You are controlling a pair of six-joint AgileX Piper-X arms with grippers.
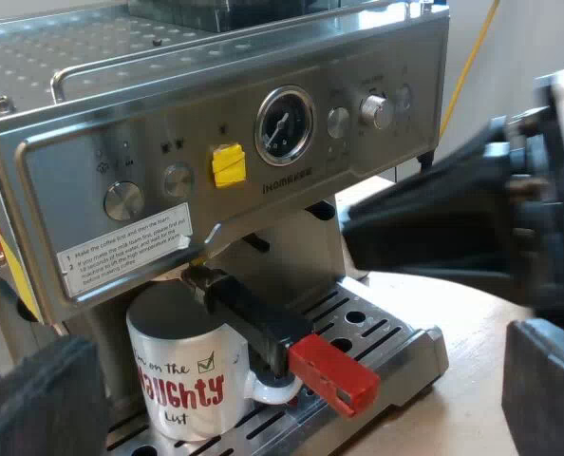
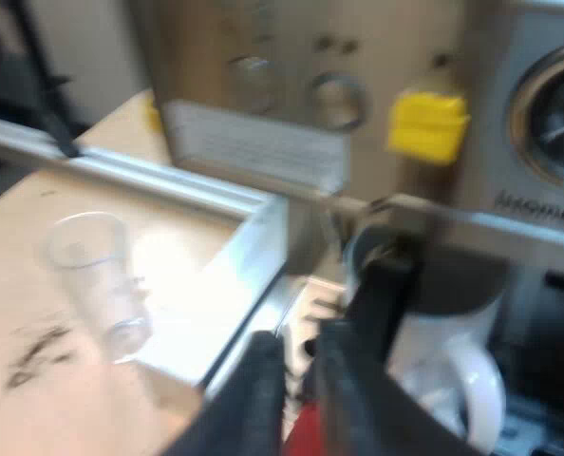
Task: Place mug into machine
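A white mug (image 1: pixel 178 380) with red "naughty list" lettering stands on the drip tray (image 1: pixel 396 337) of the steel espresso machine (image 1: pixel 92 180), right under the locked-in holder. The holder's dark handle (image 1: pixel 253 318) sticks out over the mug and ends in red (image 1: pixel 334 375). My left gripper (image 1: pixel 296 380) is open, its fingers (image 1: pixel 40 399) spread wide a little way off from the mug, touching nothing. My right gripper (image 2: pixel 299 340) hangs slightly open near the handle (image 2: pixel 382 294) and the mug (image 2: pixel 453 380), with nothing held. From the left wrist, the right arm (image 1: pixel 453 218) reaches toward the machine's front.
A clear measuring glass (image 2: pixel 97 271) stands on the wooden table beside the machine. A yellow tag (image 1: pixel 228 164) and a round pressure gauge (image 1: pixel 284 124) sit on the front panel. The wooden tabletop (image 1: pixel 472 332) runs past the tray's edge.
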